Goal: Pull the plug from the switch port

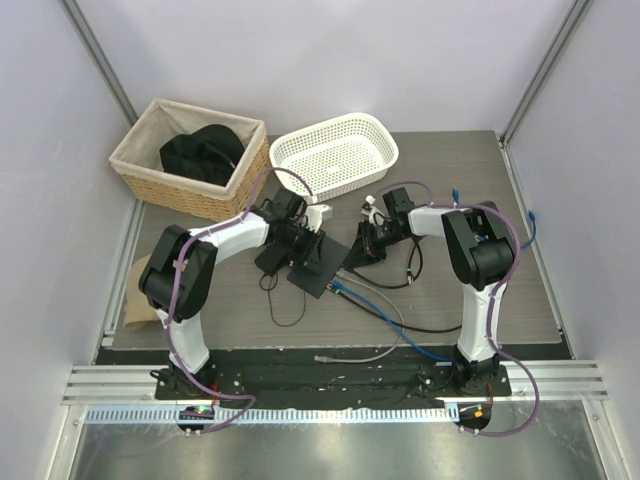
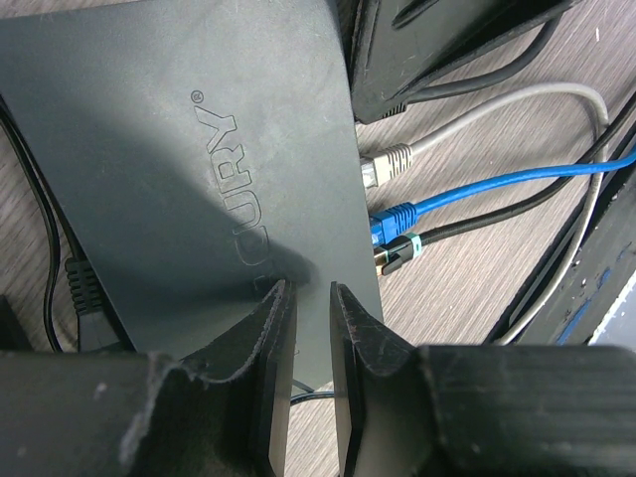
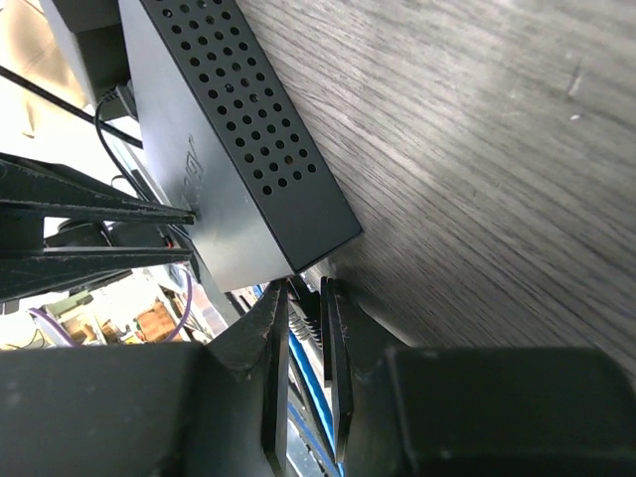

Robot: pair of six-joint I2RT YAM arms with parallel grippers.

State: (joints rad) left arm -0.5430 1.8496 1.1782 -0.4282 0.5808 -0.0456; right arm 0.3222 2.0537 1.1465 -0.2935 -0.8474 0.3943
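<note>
Lying flat on the grey table (image 1: 480, 270) between the two arms, the switch (image 1: 318, 268) is a matte-black box with raised lettering on its top face and a grid of vent holes along one side. The left pincer (image 2: 310, 298) stands over that top face near one end. Its fingers (image 2: 268, 338) are drawn almost together, with only a narrow slit between them and nothing in it, and their tips sit at or just above the surface. Three plugs sit side by side in the switch's socket edge: a grey plug (image 2: 383, 164), a blue plug (image 2: 393, 221) just beside it, and a black plug (image 2: 397, 250) with a pale green band, touching the blue one. Their cables trail away across the table. The right pincer (image 3: 303, 298) is at the switch's corner on the socket side, its fingers also close together with a thin gap. Blue cable shows in and below that gap, but I cannot tell whether the fingers grip any plug. At the far left of the table a wicker basket (image 1: 150, 185) holds a black cloth (image 1: 205, 155), and a white plastic basket (image 1: 385, 150) stands just beside it.
</note>
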